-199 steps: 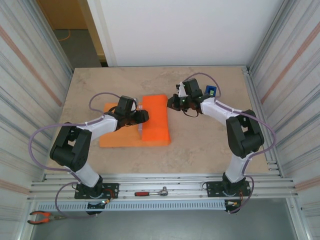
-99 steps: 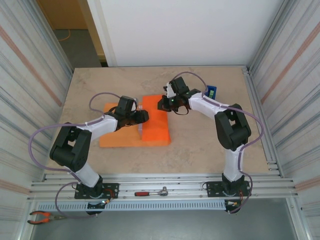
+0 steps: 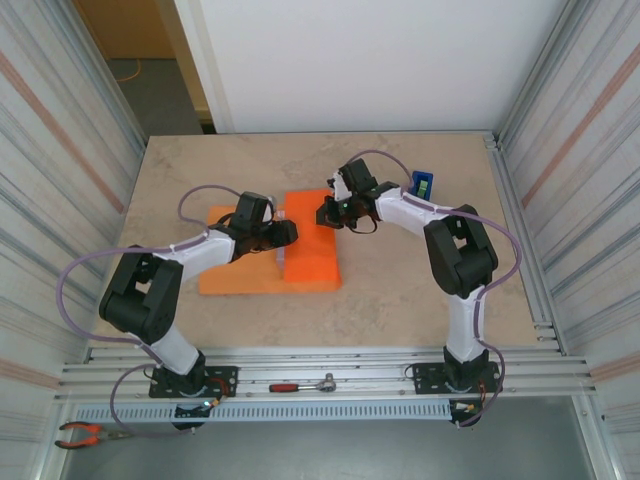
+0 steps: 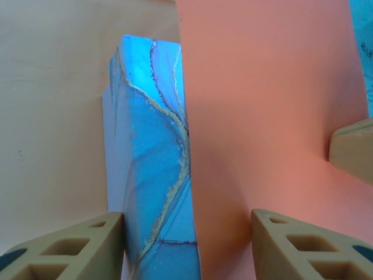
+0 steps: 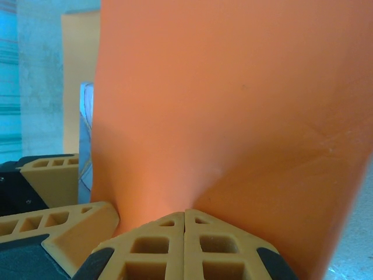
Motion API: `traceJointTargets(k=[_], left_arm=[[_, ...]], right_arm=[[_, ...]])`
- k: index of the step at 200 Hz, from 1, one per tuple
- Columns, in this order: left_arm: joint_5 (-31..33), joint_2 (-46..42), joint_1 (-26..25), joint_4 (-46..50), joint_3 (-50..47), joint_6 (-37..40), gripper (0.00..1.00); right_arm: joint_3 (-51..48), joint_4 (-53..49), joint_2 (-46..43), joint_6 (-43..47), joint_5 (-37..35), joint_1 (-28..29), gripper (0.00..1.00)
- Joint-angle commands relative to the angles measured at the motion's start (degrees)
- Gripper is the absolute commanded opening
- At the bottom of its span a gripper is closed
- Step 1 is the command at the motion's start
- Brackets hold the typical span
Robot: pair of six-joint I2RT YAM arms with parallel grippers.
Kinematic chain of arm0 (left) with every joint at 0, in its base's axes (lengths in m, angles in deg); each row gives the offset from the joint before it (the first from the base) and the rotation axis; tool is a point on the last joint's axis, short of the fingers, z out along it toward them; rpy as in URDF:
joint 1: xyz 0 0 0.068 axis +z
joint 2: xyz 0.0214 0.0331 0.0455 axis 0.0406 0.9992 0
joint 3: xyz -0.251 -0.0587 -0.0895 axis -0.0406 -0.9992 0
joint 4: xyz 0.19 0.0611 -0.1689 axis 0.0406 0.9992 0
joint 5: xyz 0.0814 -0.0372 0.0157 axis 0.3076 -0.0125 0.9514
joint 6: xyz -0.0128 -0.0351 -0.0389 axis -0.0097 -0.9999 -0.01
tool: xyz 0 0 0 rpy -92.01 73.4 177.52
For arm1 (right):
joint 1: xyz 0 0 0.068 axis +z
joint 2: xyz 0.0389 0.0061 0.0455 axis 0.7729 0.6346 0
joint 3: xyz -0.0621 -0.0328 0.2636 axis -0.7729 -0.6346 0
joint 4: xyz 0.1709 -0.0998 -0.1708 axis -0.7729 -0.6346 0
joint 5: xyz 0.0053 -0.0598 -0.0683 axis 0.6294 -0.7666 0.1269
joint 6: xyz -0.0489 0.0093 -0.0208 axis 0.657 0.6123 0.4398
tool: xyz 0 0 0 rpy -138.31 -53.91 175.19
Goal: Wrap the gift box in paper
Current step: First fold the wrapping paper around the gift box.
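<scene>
The orange paper point(image 3: 232, 270) lies flat on the table at the left, and its right part is folded up over the gift box. The gift box point(image 4: 148, 175) shows a bare blue side with gold veins. My left gripper point(image 3: 284, 232) grips the box's left edge: one finger point(image 4: 87, 245) lies against the blue side and the other presses the paper flap point(image 4: 262, 116) onto it. My right gripper point(image 3: 325, 212) is at the flap's far corner. Its fingertips point(image 5: 185, 213) are shut together, pressing on the paper point(image 5: 221, 105), which creases at the tips.
A blue tape dispenser point(image 3: 422, 183) stands at the back right, behind the right arm. A ratchet wrench point(image 3: 305, 384) lies on the front rail and pliers point(image 3: 85, 433) lie below the left base. Corrugated walls close in both sides.
My right gripper has moved left from beside the tape dispenser over the box's far corner. The left gripper has not moved.
</scene>
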Motion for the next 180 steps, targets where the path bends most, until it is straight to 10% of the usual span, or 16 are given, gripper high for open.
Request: traceJointTargets(k=[1, 180], left_arm=[[1.4, -2.7, -0.2, 5.9, -0.1, -0.3, 0.57], [2.9, -22.6, 31.2, 10.5, -21.0, -7.0, 0.7]], right_arm=[[-3.0, -1.8, 0.7, 1.4, -2.2, -0.9, 0.0], [-4.3, -0.8, 1.8, 1.5, -1.7, -0.4, 0.0]])
